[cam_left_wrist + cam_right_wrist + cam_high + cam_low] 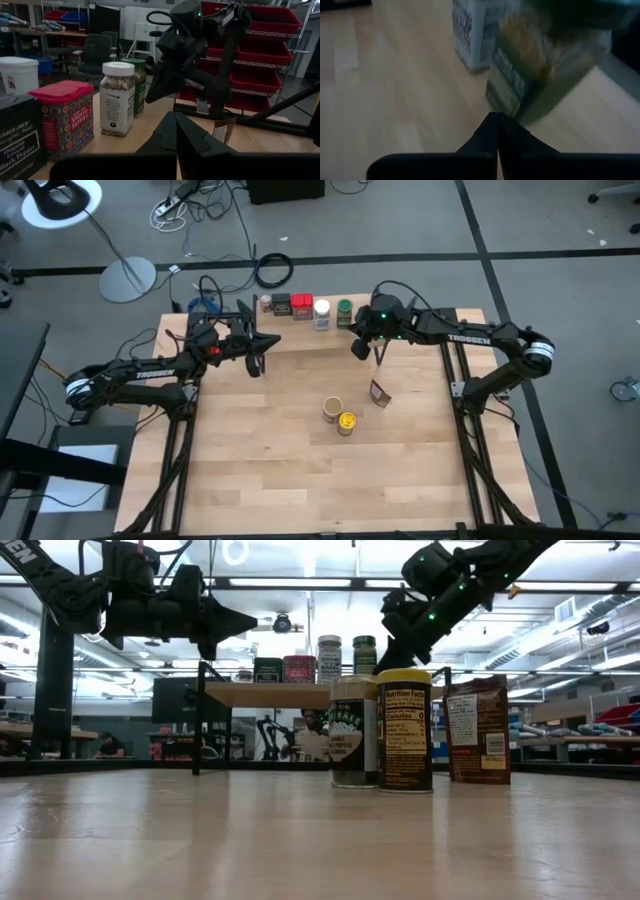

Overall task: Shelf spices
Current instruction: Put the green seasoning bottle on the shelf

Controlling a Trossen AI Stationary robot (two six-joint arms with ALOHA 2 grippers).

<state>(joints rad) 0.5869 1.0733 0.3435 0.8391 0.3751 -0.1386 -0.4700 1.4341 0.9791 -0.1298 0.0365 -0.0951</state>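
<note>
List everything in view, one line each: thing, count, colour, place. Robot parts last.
shelf: one, light wood top on black legs, far edge of the table.
dark tin: one, on the shelf, beside the red tin.
red tin: one, on the shelf.
white-lidded jar: one, on the shelf.
green jar: one, on the shelf, beside the right gripper.
small jar: one, left end of the row on the shelf.
yellow-lidded jar: one, mid-table.
brown canister: one, mid-table, next to the yellow-lidded jar.
packet: one, brown, mid-table, right of the jars.
table: one, light wood.
left gripper: jaws shut, empty, near the shelf's left end.
right gripper: jaws shut, empty, by the green jar.
</note>
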